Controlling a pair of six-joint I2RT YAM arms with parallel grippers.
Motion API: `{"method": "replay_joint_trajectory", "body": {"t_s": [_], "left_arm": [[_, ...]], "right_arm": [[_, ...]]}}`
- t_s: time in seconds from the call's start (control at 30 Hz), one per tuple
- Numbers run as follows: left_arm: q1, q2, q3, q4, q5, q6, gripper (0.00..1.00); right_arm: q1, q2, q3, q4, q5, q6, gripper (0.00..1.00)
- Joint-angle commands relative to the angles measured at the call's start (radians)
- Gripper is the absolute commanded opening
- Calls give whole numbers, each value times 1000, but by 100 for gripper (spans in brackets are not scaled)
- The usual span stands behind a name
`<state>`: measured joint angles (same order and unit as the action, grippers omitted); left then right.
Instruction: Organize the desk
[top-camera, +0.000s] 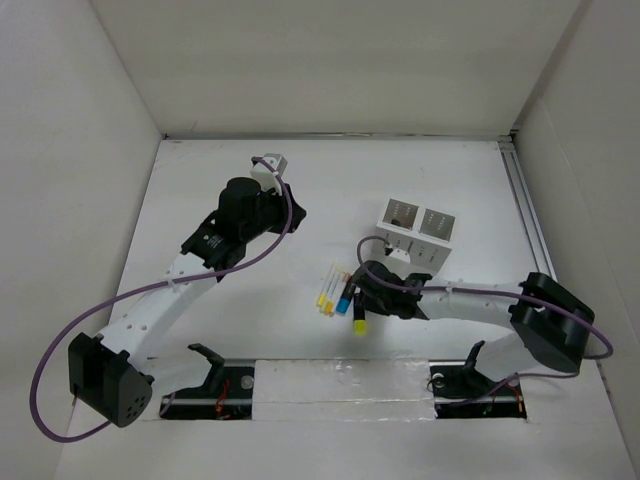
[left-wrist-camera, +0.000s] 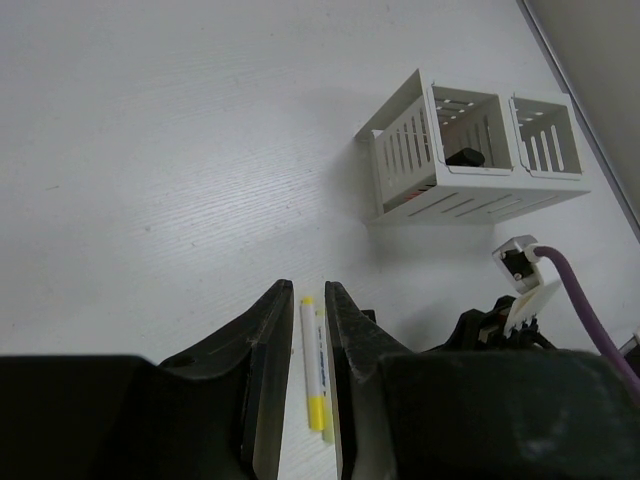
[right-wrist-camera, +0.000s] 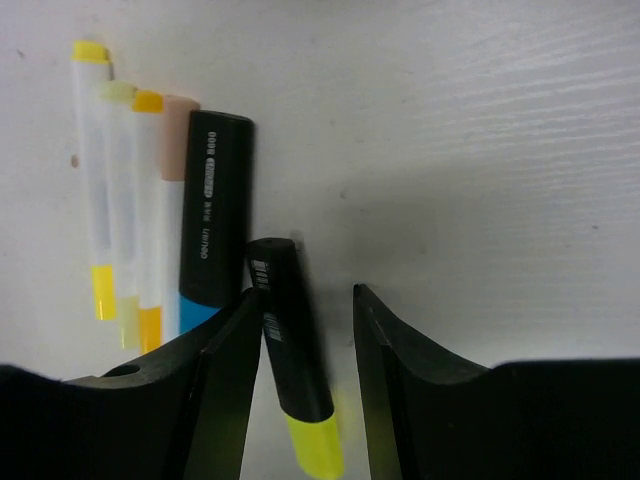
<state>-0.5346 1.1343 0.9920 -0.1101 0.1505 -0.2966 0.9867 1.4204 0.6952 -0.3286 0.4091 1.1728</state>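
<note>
My right gripper (right-wrist-camera: 305, 290) is low over the white desk (top-camera: 420, 170), jaws open around a black highlighter with a yellow-green cap (right-wrist-camera: 295, 350). The highlighter leans on the left finger with a gap to the right one. It shows below the gripper (top-camera: 362, 298) in the top view (top-camera: 358, 324). A row of pens (top-camera: 333, 290) lies just to its left, including a black and blue marker (right-wrist-camera: 212, 210) and a white and yellow pen (right-wrist-camera: 92, 170). My left gripper (left-wrist-camera: 308, 287) is raised at back left (top-camera: 290, 210), empty, jaws a narrow gap apart.
A white slotted two-compartment holder (top-camera: 418, 228) stands behind the pens; a dark object (left-wrist-camera: 465, 157) lies in one compartment. A metal rail (top-camera: 525, 210) runs along the right edge. White panels wall the desk. Purple cables trail from both arms.
</note>
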Motion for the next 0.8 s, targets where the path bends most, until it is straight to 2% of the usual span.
{"method": "replay_joint_trajectory", "body": {"t_s": [0.0,0.17,0.37,0.5,0.67,0.7,0.77], "left_arm": [[4,-19,20,29,12,-4,16],[4,-19,22,29,15,-4,16],[4,-18,22,27,17,-6,16],[4,-21,22,29,17,-4,16],[4,-22,20,29,20,-6,16],[4,-24,22,30,21,-7,16],[4,-22,20,30,24,-6,16]], "right_arm": [[18,49,52,3,-15,-32,47],[18,115,73,-26,-13,-21,45],[18,107,69,-59,8,4,33],[18,68,50,-64,13,19,15],[18,6,32,-108,57,36,5],[18,-6,29,-113,74,37,0],[18,-92,17,-113,102,37,0]]}}
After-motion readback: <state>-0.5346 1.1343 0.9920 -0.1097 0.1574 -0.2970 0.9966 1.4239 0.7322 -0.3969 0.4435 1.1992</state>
